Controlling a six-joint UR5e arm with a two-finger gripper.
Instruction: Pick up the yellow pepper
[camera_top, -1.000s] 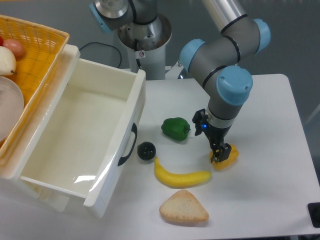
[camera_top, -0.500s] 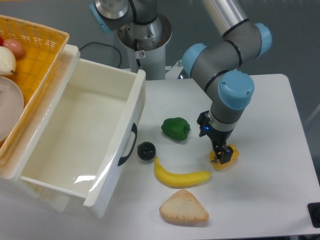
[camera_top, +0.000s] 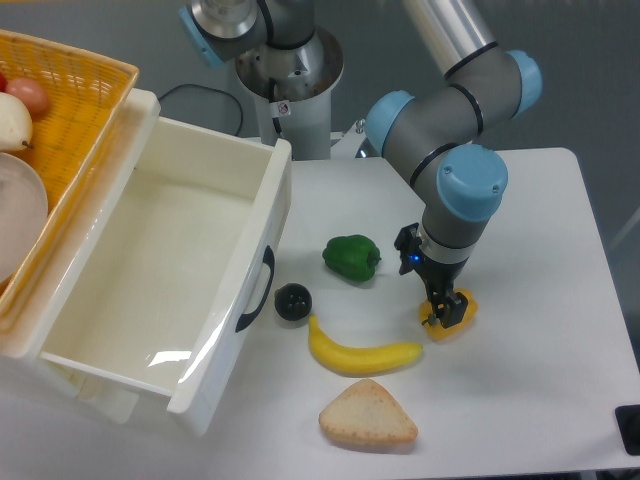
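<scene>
One small yellow pepper (camera_top: 458, 317) lies on the white table (camera_top: 540, 380), right of centre, and the gripper (camera_top: 444, 311) stands over it. The dark fingers (camera_top: 449, 304) reach over the pepper's upper left part, so the pepper shows mostly to the right of and below them, with a sliver of yellow at the left of the tips. The claw is open, but the view is too small to show whether the fingers are touching the pepper's body or clear of it. The pepper rests on the table surface.

The arm (camera_top: 455, 190) comes in from the far side, its grey links and blue caps bending down over the pepper, with the wrist pointing nearly straight down.

To the left of the yellow pepper, just apart from it, a banana (camera_top: 362, 352) lies curved, its right tip near the pepper's near left side. A green pepper (camera_top: 351, 257) sits further off to the far left, well apart from the claw. A small black round object (camera_top: 293, 301) lies left of the banana, next to the front of an open white drawer (camera_top: 160, 280). A wedge of toy bread (camera_top: 367, 413) lies near the front edge, below the banana. A yellow basket (camera_top: 70, 100) sits at the far left, behind the drawer.
</scene>
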